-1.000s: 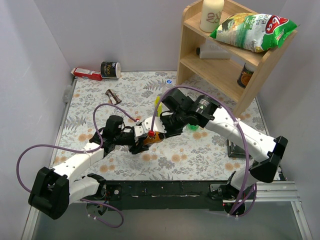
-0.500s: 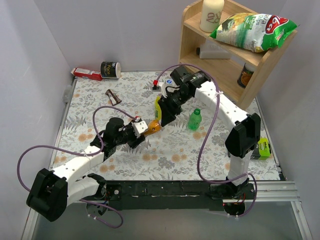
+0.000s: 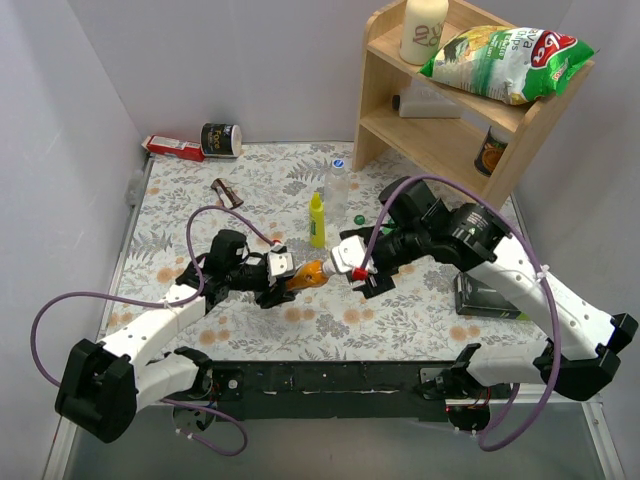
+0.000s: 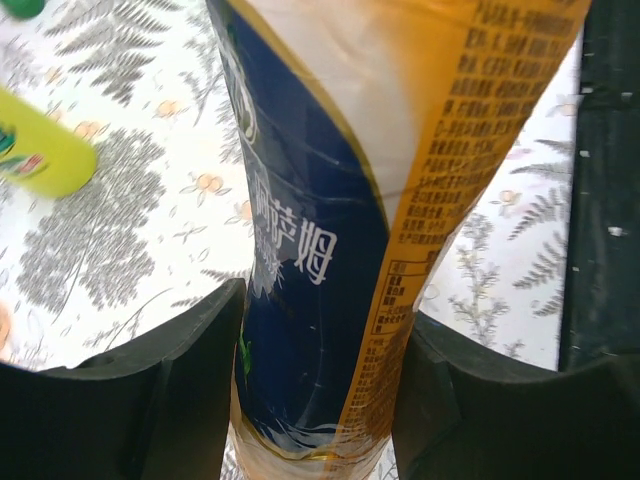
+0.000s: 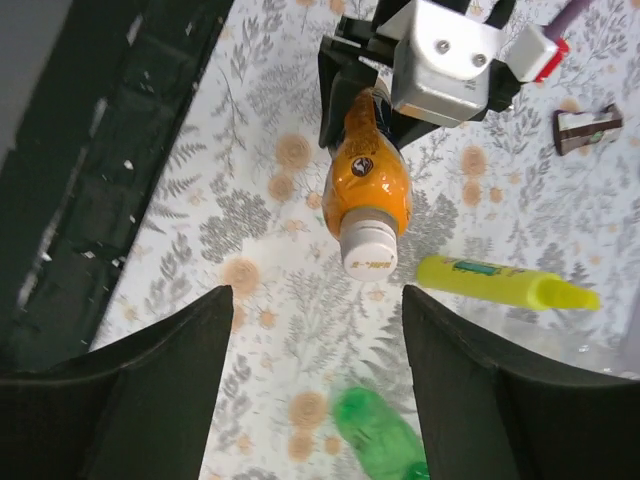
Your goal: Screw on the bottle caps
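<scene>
My left gripper (image 3: 283, 279) is shut on the orange bottle (image 3: 305, 275), holding it low over the table, tilted toward the right. In the left wrist view its blue and orange label (image 4: 320, 250) fills the gap between the fingers. A white cap (image 5: 368, 250) sits on the orange bottle's (image 5: 368, 180) neck. My right gripper (image 5: 315, 295) is open, its fingertips just short of that cap and touching nothing. The green bottle (image 5: 380, 430) stands on the table below it. At the back, the clear bottle (image 3: 338, 188) stands upright with a blue cap (image 3: 338, 163). A green cap (image 3: 358, 216) lies loose nearby.
A slim yellow bottle (image 3: 317, 220) stands behind the orange one. A wooden shelf (image 3: 440, 120) with a snack bag (image 3: 505, 50) fills the back right. A tin (image 3: 222, 140), a red box (image 3: 170, 148) and a small brown piece (image 3: 228, 193) lie back left. A dark box (image 3: 488, 300) lies right.
My right arm swung off to the back of the table and returned to the orange bottle's cap end, and its jaws have opened. The left gripper kept its hold on the orange bottle.
</scene>
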Robot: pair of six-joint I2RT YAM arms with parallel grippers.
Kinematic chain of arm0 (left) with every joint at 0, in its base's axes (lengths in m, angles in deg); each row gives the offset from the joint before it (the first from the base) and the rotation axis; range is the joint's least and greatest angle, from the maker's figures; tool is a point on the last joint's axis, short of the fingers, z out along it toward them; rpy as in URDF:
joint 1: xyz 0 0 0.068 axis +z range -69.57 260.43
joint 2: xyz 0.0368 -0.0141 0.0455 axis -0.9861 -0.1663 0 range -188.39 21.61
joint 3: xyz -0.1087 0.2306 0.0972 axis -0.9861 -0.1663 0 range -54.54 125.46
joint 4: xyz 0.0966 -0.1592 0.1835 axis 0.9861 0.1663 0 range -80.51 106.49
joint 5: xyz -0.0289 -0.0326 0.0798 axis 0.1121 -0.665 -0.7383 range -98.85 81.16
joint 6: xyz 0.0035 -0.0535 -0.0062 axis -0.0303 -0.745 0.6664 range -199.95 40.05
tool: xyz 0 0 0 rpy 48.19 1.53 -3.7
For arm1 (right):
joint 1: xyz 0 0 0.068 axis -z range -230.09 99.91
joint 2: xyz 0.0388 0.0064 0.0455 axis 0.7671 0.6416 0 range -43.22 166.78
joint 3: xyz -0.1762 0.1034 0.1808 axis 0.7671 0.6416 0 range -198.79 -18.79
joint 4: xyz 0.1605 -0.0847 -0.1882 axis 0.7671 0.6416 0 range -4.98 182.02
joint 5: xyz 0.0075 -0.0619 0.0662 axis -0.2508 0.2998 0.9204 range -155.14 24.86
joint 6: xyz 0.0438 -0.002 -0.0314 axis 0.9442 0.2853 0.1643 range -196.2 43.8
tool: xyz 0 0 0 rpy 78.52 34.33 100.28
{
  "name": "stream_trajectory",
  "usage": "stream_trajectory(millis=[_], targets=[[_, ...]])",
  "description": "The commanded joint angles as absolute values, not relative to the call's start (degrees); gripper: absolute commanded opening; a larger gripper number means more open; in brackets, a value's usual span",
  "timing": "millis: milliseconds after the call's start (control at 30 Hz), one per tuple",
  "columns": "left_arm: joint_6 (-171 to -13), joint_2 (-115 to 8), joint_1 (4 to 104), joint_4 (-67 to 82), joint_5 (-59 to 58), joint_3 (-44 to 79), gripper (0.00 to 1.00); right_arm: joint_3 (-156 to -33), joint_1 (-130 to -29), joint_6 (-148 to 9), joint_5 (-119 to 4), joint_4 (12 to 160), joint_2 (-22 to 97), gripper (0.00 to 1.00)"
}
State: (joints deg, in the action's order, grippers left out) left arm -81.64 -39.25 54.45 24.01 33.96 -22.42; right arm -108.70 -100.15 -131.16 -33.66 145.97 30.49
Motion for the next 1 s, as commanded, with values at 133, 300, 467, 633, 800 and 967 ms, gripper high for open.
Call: stream_trajectory(millis=[133,300,467,633,800,967], targets=[[-75.11,-40.96,54.68,29.44,42.66,-17.62,0.0,-104.13,-105.11,-145.01,-45.19,137.93,31.13,0.69],[-75.03,-41.93,54.41,29.44,43.01,-16.13,0.0,-104.4,-106.07,-145.1,-44.31,137.58,32.27,0.63],[-74.5,-42.28,54.24,29.44,43.01,-15.78,0.0,-106.59,-106.6,-145.37,-43.7,140.04,34.29,0.52],[-74.5,-42.37,54.24,28.83,42.92,-15.78,0.0,-107.82,-106.69,-145.81,-43.34,142.76,36.05,0.45],[-75.73,-42.29,54.24,27.51,42.75,-16.48,0.0,-109.05,-106.6,-145.02,-43.87,144.7,37.63,0.31],[-81.33,-41.58,54.06,20.32,38.98,-18.76,0.0,-117.56,-103.2,-132.22,-39.08,149.08,44.3,0.1]])
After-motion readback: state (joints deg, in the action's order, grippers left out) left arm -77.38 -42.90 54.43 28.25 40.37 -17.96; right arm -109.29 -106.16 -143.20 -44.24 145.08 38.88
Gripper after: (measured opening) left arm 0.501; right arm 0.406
